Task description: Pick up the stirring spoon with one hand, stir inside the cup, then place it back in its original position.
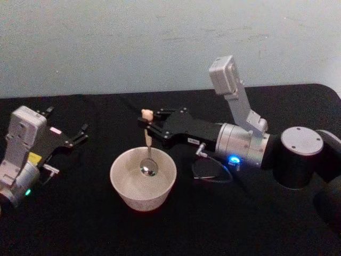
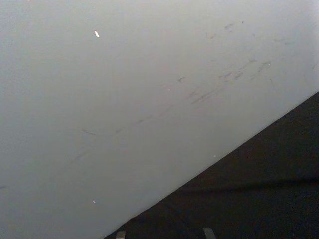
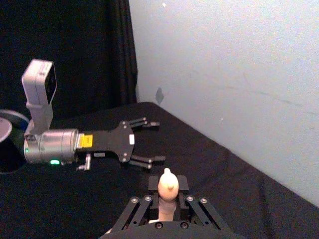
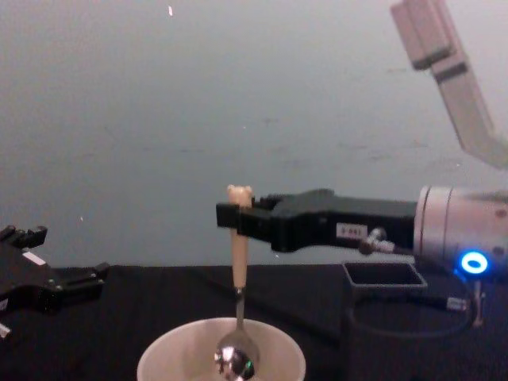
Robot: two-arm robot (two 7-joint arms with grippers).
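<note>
My right gripper [image 1: 147,127] reaches in from the right and is shut on the pale handle of the stirring spoon [image 1: 148,143], just under its small bear head. The spoon hangs upright, its shiny bowl down inside the cream-white cup [image 1: 139,197] near the middle. In the chest view the spoon [image 4: 238,254] drops from the right gripper [image 4: 236,216] into the cup [image 4: 155,357]. In the right wrist view the bear head of the spoon [image 3: 168,183] stands between my fingers. The dark grey square holder [image 4: 383,275] stands to the right of the cup, under my right arm. My left gripper [image 1: 68,121] rests open at the left.
Black cloth covers the table [image 1: 240,224], and a pale wall rises behind it. A thin cable loop [image 1: 212,174] hangs from my right arm, in front of the holder. The left gripper [image 3: 149,142] shows open in the right wrist view, well apart from the cup.
</note>
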